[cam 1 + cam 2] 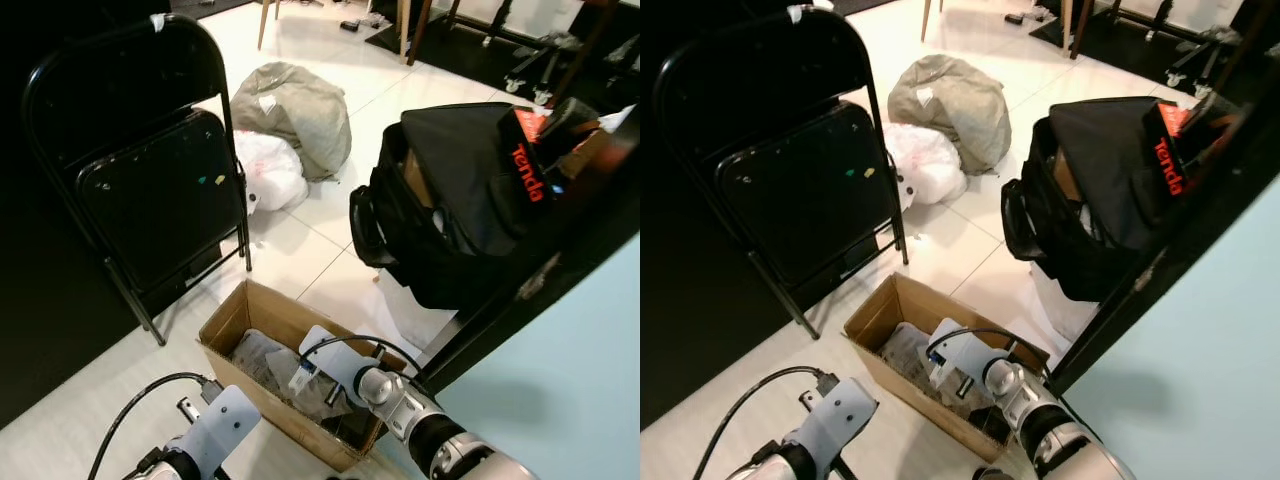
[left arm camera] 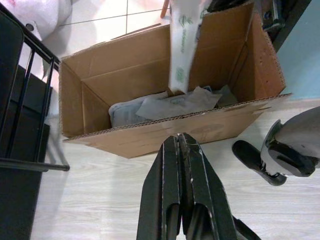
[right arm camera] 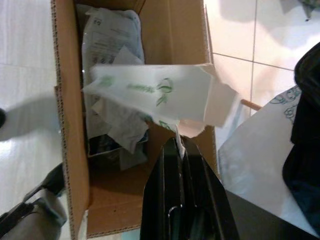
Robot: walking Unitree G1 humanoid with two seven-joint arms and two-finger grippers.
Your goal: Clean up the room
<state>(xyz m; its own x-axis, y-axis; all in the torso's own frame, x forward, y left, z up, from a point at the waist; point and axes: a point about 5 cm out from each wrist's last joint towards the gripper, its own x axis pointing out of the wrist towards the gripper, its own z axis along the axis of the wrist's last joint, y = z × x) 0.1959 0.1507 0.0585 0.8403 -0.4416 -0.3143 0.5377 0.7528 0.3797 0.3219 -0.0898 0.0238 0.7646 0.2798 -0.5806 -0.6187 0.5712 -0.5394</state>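
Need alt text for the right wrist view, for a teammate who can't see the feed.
The right end effector, fingers shut, pinches a white paper wrapper with green print over an open cardboard box. Crumpled papers and a plastic packet lie inside the box, which sits on pale floor tiles.

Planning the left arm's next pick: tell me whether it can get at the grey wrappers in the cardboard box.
Probably yes: the left gripper, shut, hovers beside the open-topped cardboard box; only the white paper bag dangling above the grey wrappers might interfere.

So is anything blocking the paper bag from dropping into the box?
Nothing visible does. The right hand pinches the white paper bag right above the open cardboard box. Below it lie only crumpled papers already inside, with room left.
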